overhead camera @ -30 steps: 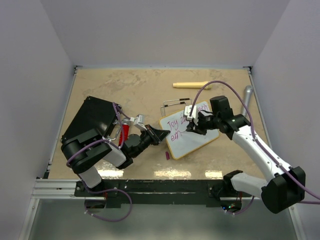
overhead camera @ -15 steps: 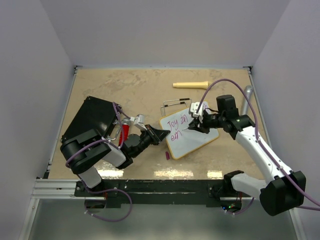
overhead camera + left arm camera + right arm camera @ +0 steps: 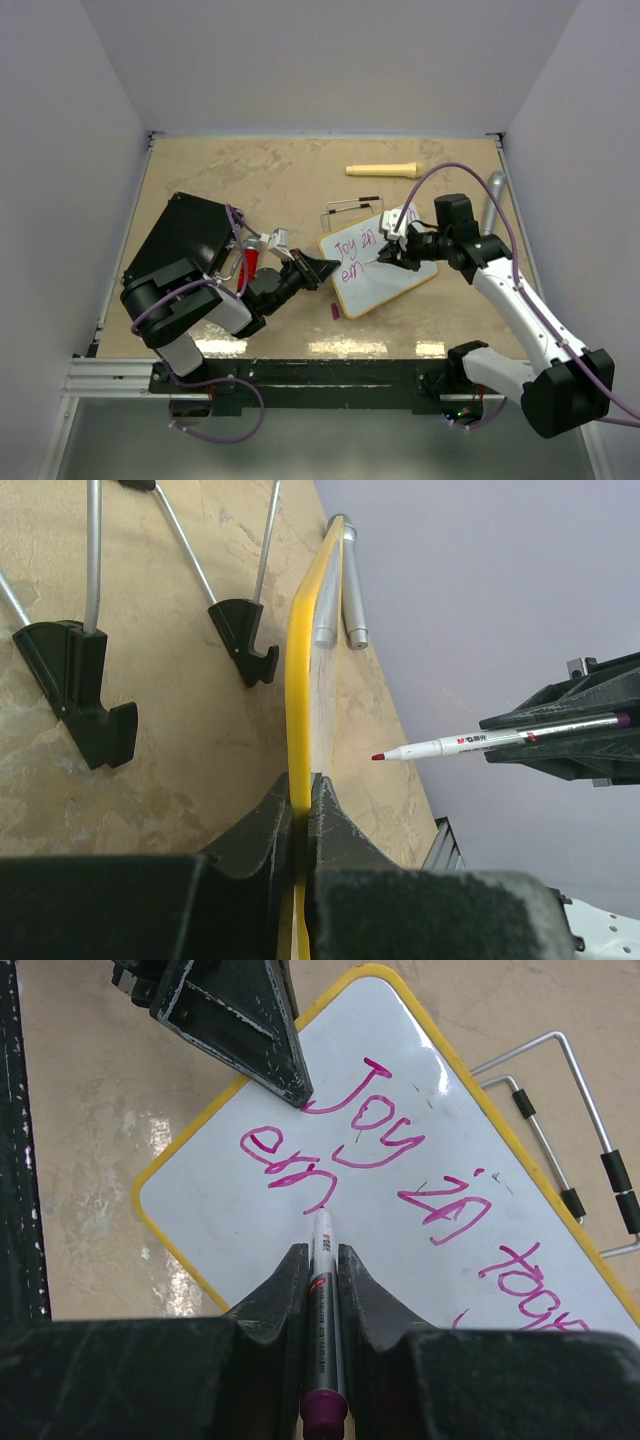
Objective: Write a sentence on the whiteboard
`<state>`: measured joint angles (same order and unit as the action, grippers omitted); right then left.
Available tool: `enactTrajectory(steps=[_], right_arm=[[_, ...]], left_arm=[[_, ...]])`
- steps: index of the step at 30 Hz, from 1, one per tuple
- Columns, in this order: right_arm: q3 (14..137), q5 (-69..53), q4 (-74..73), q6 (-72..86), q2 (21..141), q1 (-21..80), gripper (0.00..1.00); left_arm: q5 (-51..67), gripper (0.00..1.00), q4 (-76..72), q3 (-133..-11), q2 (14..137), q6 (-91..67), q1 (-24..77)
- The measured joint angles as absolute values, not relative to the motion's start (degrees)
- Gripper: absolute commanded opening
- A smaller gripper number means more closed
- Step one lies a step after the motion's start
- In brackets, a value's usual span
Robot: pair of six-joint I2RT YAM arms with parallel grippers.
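Your left gripper (image 3: 322, 268) pinches the edge of the yellow-rimmed white whiteboard (image 3: 392, 282), mid-table. Your right gripper (image 3: 320, 1256) clamps a white marker (image 3: 326, 1360), tip just off the board. The pink handwritten sentence (image 3: 372, 1138) runs out of frame after "toge".

Two robot arms seen from above. The left arm (image 3: 185, 300) sits folded low beside its base, forearm reaching rightward close to the table. The left gripper (image 3: 320, 268) points right, its black jaws pinched closed on the near-left rim of the whiteboard (image 3: 390, 285). The right arm (image 3: 515, 300) climbs from its base, stretches away, then bends left at the elbow with the wrist angled down. The right gripper (image 3: 392, 252) clamps a marker (image 3: 322, 1290) lengthwise between its closed fingers, the tip poking out past the fingertips.
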<state>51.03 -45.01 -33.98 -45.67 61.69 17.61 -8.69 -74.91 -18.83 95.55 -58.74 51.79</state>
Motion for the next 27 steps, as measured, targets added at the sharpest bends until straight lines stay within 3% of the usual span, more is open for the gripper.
enactTrajectory(steps=[27], right_arm=[[47.6, -44.4, -30.9, -43.8, 61.1, 17.6, 0.0]], left_arm=[[-8.7, 0.0, -75.1, -18.4, 95.4, -58.7, 51.8]])
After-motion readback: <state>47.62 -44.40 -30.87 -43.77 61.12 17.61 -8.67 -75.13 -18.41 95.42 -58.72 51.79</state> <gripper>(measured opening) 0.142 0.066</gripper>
